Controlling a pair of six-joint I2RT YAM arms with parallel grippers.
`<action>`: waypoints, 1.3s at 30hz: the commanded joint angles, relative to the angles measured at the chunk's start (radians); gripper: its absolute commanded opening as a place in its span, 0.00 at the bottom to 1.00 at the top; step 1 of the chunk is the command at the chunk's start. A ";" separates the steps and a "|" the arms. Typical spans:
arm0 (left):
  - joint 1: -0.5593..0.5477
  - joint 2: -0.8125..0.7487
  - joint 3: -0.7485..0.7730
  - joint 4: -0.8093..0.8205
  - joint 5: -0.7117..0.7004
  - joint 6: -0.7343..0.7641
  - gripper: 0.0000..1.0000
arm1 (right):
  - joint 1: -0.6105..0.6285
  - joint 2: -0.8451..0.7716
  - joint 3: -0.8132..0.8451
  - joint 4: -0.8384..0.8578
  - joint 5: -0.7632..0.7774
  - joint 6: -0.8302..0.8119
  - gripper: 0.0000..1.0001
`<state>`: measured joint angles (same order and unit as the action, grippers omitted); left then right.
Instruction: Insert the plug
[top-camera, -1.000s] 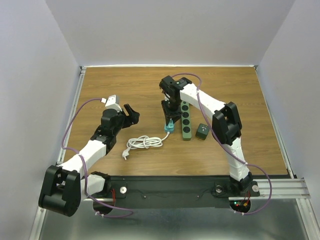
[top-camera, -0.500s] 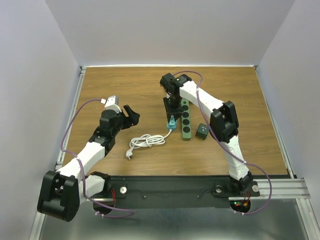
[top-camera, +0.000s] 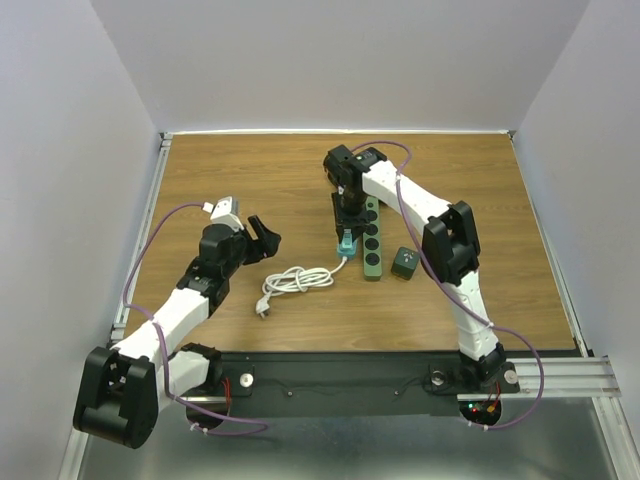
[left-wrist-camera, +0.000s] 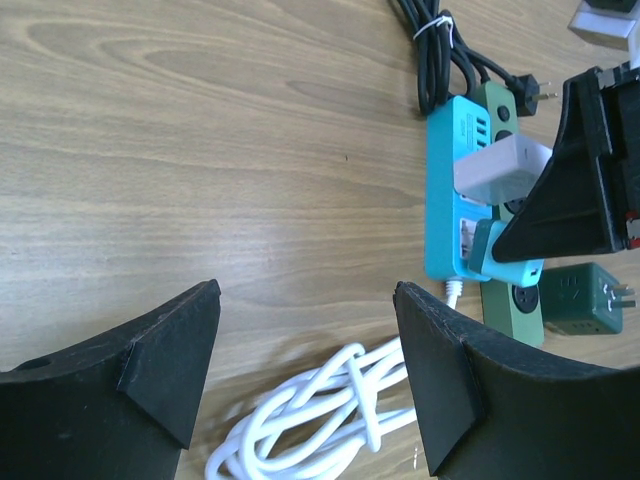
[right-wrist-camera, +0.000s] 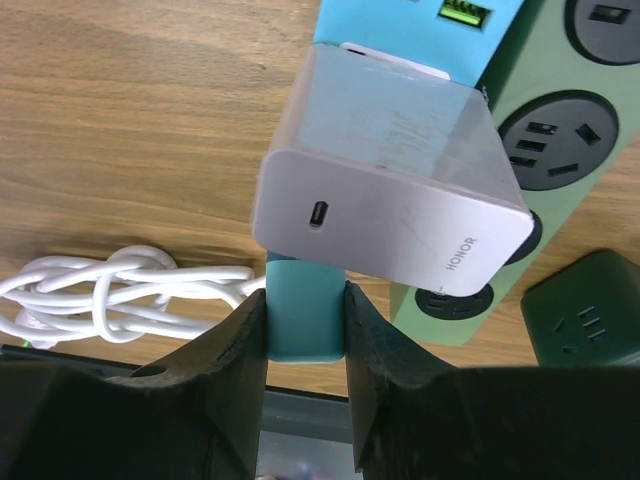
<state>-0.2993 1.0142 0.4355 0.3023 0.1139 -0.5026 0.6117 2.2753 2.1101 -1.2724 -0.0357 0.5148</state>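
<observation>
cord (top-camera: 300, 279) and blue strip (left-wrist-camera: 445, 190) have shifted a little, dragged by the right claw (right-wrist-camera: 305, 325) pinching the blue block on the strip's end just behind the white charger (right-wrist-camera: 390, 205). plug (top-camera: 263, 308) lies loose near the spread left claw (left-wrist-camera: 305, 370), still to be inserted.

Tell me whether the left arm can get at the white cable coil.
Probably yes. The left gripper is open and close to the coil, with nothing between them; the right gripper is shut on the blue block on the strip beyond it.
</observation>
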 joint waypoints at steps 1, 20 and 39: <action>0.002 -0.025 -0.020 0.072 0.032 0.019 0.82 | -0.061 0.003 -0.033 0.013 0.169 0.011 0.04; -0.458 0.180 0.141 0.253 -0.388 0.118 0.80 | -0.130 0.000 0.044 0.062 0.132 -0.088 0.13; -0.681 0.710 0.577 0.183 -0.600 0.159 0.80 | -0.164 -0.057 -0.018 0.203 0.014 -0.114 0.19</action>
<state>-0.9600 1.6909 0.9466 0.4992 -0.4080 -0.3672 0.4923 2.2501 2.0701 -1.1934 -0.0669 0.4335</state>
